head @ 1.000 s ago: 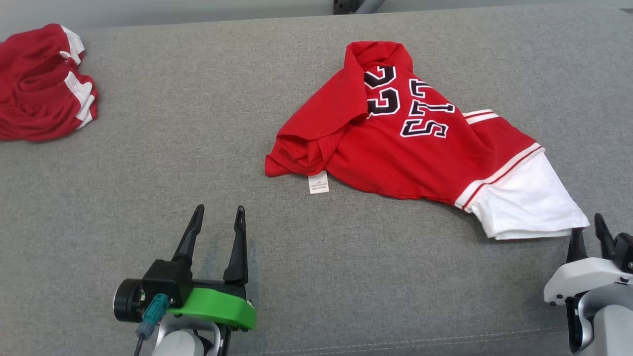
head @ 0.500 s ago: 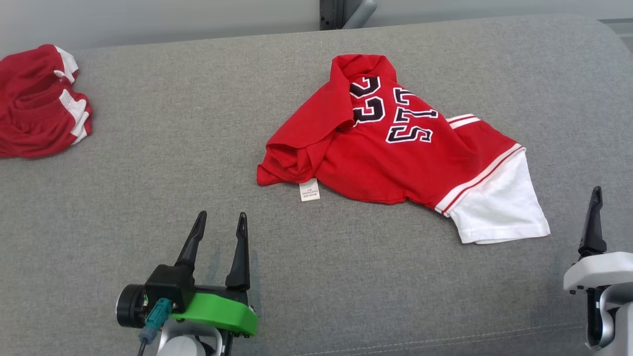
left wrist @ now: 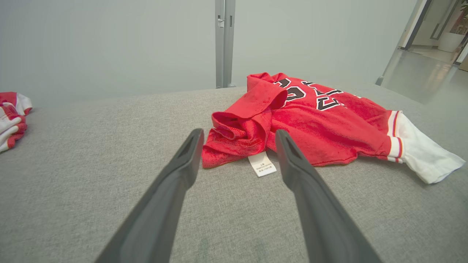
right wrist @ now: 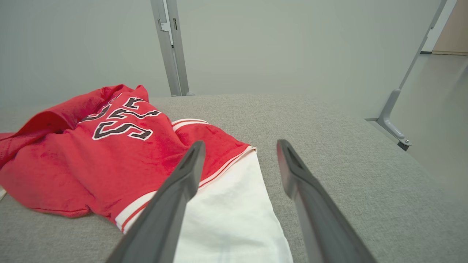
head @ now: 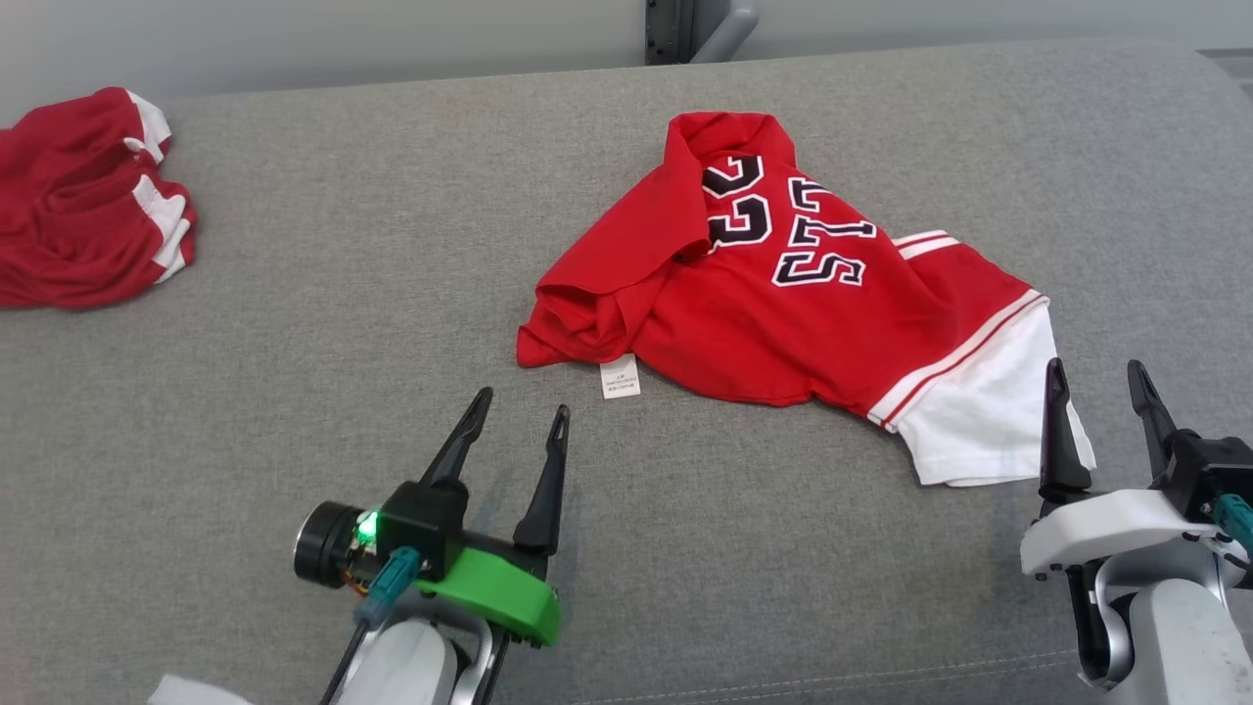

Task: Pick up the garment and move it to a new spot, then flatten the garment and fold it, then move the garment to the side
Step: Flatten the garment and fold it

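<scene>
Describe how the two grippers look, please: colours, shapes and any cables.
The left gripper has two long, dark, tapering fingers on a black body with a bright green mount, a lit green lamp and a teal plug with a dark cable. The right gripper has the same fingers on a white housing.

Red-and-white clothing heap [head: 83,201] lay far left of left gripper [head: 523,400], well apart. Grey cushion [head: 294,343] spread beneath gripper. Metal post [head: 671,29] stood beyond, against pale wall [head: 343,39].
</scene>
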{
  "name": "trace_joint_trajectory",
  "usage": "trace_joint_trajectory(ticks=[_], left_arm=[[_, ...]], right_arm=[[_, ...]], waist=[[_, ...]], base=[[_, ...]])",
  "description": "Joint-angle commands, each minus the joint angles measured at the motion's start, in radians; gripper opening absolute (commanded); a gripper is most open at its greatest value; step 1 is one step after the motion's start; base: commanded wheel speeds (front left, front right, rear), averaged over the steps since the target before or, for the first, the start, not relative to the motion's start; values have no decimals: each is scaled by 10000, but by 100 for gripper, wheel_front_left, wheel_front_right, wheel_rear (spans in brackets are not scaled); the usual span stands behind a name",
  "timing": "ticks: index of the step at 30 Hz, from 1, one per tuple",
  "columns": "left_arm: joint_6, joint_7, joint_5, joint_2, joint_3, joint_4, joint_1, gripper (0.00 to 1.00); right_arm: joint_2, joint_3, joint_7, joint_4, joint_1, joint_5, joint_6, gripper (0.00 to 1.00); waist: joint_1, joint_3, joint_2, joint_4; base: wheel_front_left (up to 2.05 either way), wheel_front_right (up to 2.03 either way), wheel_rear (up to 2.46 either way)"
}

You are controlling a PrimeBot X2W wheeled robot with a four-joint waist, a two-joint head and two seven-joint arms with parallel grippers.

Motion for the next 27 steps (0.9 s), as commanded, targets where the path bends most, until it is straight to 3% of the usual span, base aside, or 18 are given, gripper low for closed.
trace_joint_trajectory(ticks=[1,8,17,23,27], left_arm=[[-75,4,66,28,-94,113,-306,100],[-177,6,239,37,-935,1428,-2190,100],[114,6,733,73,-858,2611,-3740,100],[470,6,1122,281,-662,3756,-4529,100],[939,6,1054,314,-303,4352,-4931,100]], right_arm=[[-37,41,-45,33,-77,77,-15,100],[-34,415,-159,-140,-777,566,-15,100],[-29,675,-171,-866,-1273,1026,-15,100],[-26,957,-172,-1349,-1378,1203,-15,100],[-29,1066,-173,-1663,-1373,1317,-15,100]], waist=[[0,189,0,-206],[0,1070,0,-1265],[0,1930,0,-2068],[0,2264,0,-2247],[0,2404,0,-2243]], base=[[0,0,0],[0,0,0],[0,0,0],[0,0,0],[0,0,0]])
